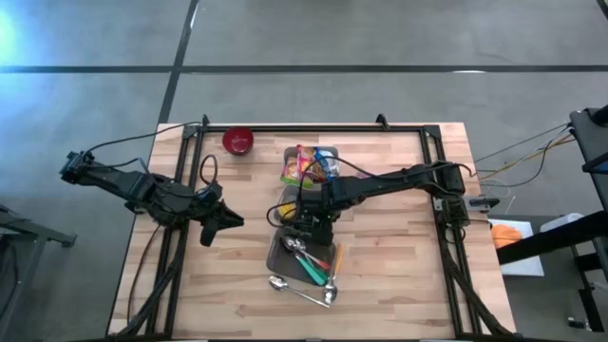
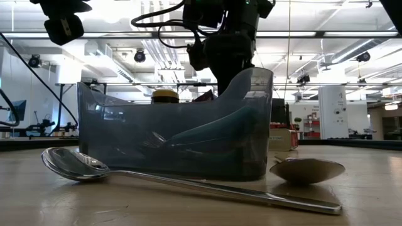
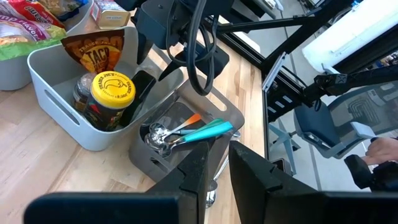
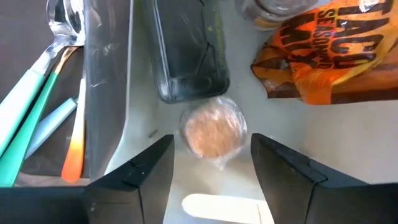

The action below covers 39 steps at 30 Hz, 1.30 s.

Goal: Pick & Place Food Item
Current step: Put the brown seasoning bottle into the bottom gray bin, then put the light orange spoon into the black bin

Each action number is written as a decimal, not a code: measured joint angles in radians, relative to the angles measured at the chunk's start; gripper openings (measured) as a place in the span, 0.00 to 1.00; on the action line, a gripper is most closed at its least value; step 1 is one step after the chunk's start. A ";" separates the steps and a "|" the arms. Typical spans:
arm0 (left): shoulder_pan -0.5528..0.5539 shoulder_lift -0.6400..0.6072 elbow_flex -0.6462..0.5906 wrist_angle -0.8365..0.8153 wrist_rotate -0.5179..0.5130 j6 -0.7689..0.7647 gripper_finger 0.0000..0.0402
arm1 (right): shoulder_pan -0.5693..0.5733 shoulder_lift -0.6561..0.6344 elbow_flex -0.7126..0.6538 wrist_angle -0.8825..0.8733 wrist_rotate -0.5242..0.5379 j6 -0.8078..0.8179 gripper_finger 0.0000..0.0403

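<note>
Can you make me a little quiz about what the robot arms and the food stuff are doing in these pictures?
1. True or false: the right gripper has its fingers apart above a small round wrapped food item lying in the white bin.
2. What colour is the lid of the jar in the white bin? A) yellow B) blue C) green
3. Fill in: the orange packet beside the jar says "TACO ___ MIX".

Key: 1 true. 2 A. 3 SEASONING (the letters are partly cut off). The left gripper waits off to the side, over bare table.
</note>
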 joint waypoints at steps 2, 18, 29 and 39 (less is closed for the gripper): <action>0.000 0.000 0.000 0.000 0.000 0.000 0.17 | -0.001 0.000 -0.001 0.000 0.000 -0.001 0.53; 0.000 0.000 0.000 0.000 0.000 0.000 0.17 | 0.000 0.000 -0.001 0.017 0.007 0.007 0.53; 0.000 0.000 0.000 0.000 0.000 0.000 0.17 | 0.013 -0.062 0.080 -0.108 -0.011 0.124 0.53; 0.000 0.001 0.000 -0.004 0.000 0.000 0.17 | 0.060 -0.170 0.097 -0.219 0.176 0.261 0.53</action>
